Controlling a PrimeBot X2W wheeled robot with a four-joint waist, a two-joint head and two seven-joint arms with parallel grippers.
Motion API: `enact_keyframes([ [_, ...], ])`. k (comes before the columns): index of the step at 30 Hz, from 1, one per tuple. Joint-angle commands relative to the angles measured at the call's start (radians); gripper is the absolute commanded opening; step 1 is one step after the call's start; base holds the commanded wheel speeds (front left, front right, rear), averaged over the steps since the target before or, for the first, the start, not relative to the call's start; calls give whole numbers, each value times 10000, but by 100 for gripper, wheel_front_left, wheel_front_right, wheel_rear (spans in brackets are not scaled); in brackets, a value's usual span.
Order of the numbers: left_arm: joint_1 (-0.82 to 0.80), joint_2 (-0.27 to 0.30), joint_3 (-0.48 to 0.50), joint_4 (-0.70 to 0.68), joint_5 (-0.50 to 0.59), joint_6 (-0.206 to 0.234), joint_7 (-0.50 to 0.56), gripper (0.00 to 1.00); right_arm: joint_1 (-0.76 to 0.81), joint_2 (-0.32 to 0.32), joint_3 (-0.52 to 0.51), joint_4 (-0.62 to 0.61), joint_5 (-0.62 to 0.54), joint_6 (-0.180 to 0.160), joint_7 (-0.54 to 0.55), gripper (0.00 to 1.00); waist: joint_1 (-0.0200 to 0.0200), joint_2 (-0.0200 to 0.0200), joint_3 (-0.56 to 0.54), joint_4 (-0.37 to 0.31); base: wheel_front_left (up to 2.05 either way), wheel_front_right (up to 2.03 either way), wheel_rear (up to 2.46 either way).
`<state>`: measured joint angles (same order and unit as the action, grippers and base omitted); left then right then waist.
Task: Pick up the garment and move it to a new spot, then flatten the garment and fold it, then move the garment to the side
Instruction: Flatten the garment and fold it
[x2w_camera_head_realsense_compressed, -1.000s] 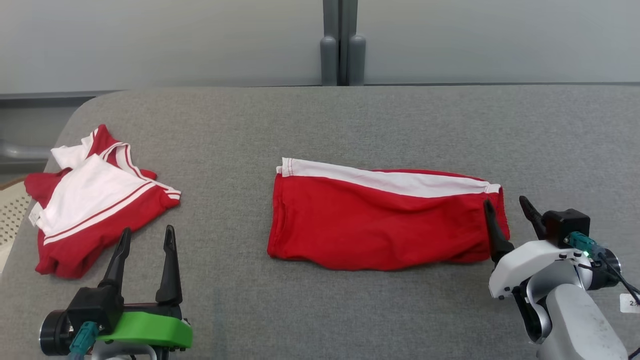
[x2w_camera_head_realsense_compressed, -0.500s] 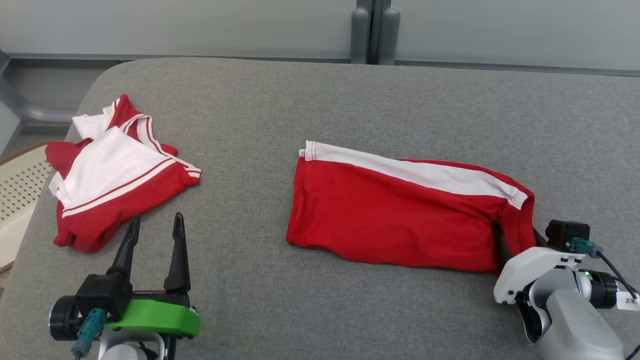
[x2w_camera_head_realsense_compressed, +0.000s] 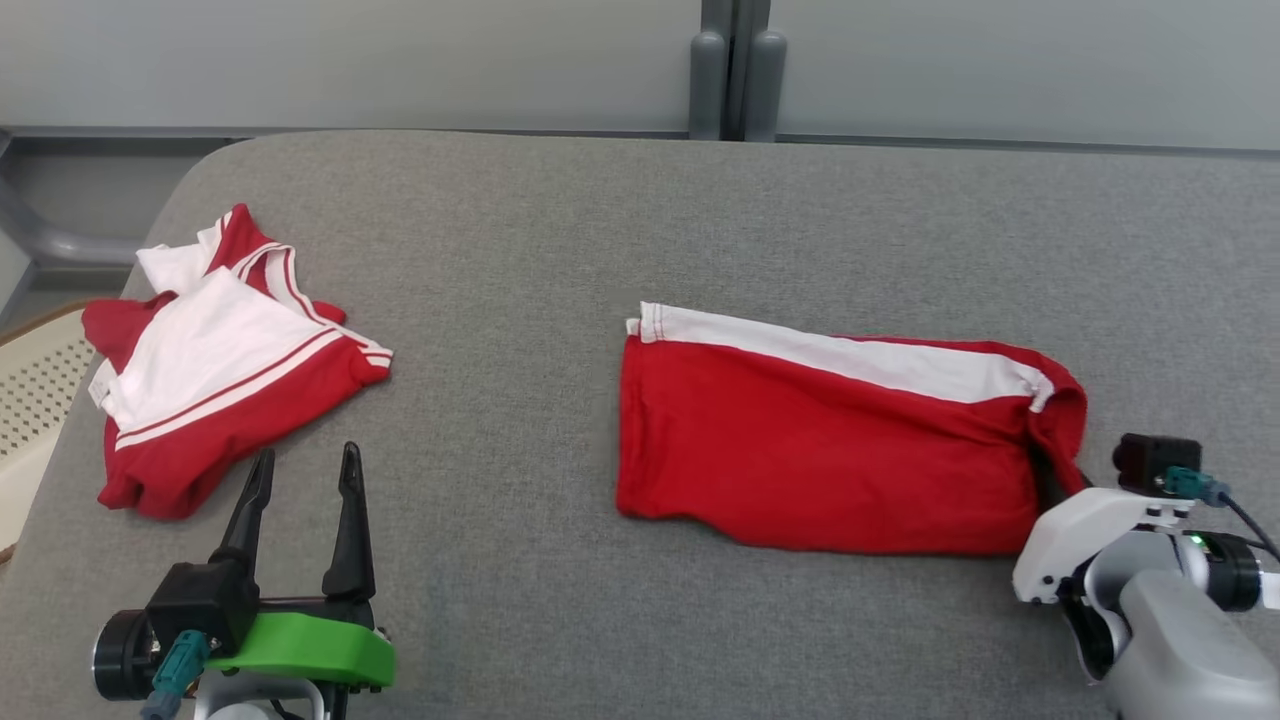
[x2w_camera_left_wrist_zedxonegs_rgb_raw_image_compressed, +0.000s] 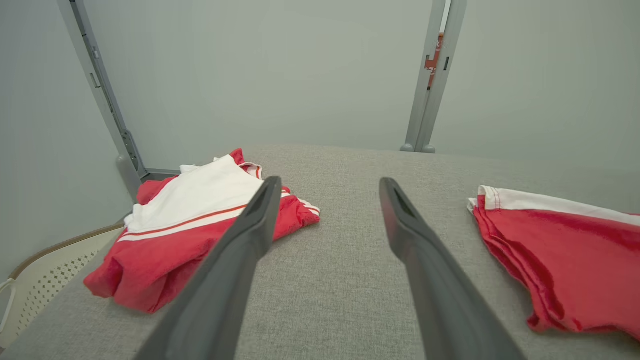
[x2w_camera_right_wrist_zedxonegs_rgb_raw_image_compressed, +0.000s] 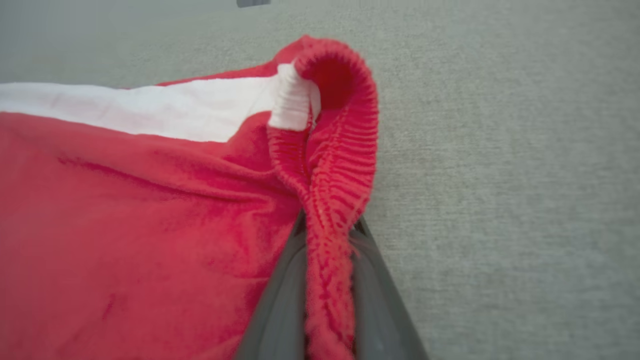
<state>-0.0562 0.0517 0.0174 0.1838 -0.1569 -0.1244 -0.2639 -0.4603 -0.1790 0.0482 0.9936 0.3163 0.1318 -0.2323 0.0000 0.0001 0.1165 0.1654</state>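
Red folded shorts with a white stripe (x2w_camera_head_realsense_compressed: 820, 450) lay on the grey cloth table (x2w_camera_head_realsense_compressed: 560, 250). The right gripper (x2w_camera_right_wrist_zedxonegs_rgb_raw_image_compressed: 327, 227) pinched their stretchy end, while the left gripper (x2w_camera_head_realsense_compressed: 306, 455) hung with fingers spread.

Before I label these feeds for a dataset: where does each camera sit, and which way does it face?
Head view: on the head, looking forward and down at the grey surface; left gripper lower left, right gripper lower right.
Left wrist view: along its open fingers, toward the far wall.
Right wrist view: along fingers closed on the red shorts.
All three share the red shorts.
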Motion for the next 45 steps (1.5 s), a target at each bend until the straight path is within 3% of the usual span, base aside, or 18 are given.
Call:
enact_keyframes([
  [1, 83, -9, 11, -10, 132, -43, -4, 100, 121, -361, 52, 52, 191, -19, -88, 0, 0, -1, -195, -267, 0, 0, 0],
  [9, 146, -9, -108, 7, 70, -32, -4, 100, 118, -2056, 342, -244, 946, -16, 343, 0, 0, -1, -372, -733, 0, 0, 0],
  [14, 216, -7, -103, 26, -26, 7, -4, 100, -257, -2423, 626, -721, 1313, -16, 717, 0, 0, -1, -400, -953, 0, 0, 0],
  [32, 90, -7, -351, 72, -195, 107, -4, 100, -347, -200, 2173, -2823, 2111, -10, 1529, 0, 0, -1, -336, -930, 0, 0, 0],
  [44, -261, -8, -532, 217, -306, 155, -4, 100, -404, 920, 2356, -2702, 1690, -10, 1429, 0, 0, -1, 26, -496, 0, 0, 0],
  [45, -273, -8, -546, 227, -307, 163, -4, 100, -438, 916, 2360, -2624, 1489, -10, 1345, 27, 0, -1, 30, -481, 0, 0, 0],
])
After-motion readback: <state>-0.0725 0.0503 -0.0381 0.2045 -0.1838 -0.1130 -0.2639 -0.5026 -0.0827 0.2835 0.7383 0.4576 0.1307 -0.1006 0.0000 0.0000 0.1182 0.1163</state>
